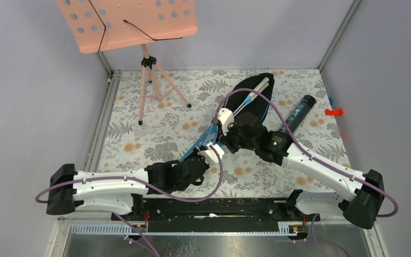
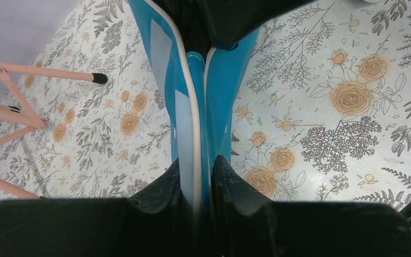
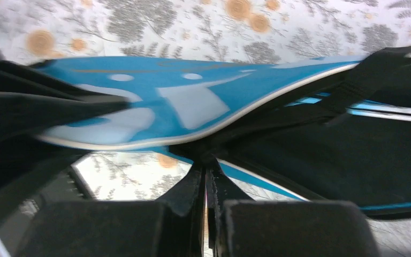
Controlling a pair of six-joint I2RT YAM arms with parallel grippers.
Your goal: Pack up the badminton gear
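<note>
Floral-patterned tabletop [image 1: 155, 134], centre: my left gripper [image 2: 197, 163] pinched the narrow end of the blue racket-shaped fabric bag [image 2: 219, 96] (white-piped along its edge); my right gripper [image 3: 206, 168] was pressed together on its seam.

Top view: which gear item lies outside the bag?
The dark tube, lying on the table right of the blue bag; the rackets sit inside the bag's open mouth.

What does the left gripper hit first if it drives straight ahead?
The blue bag: the left gripper is shut on its edge. Further along, a black mass, maybe the right gripper; depth unclear.
</note>
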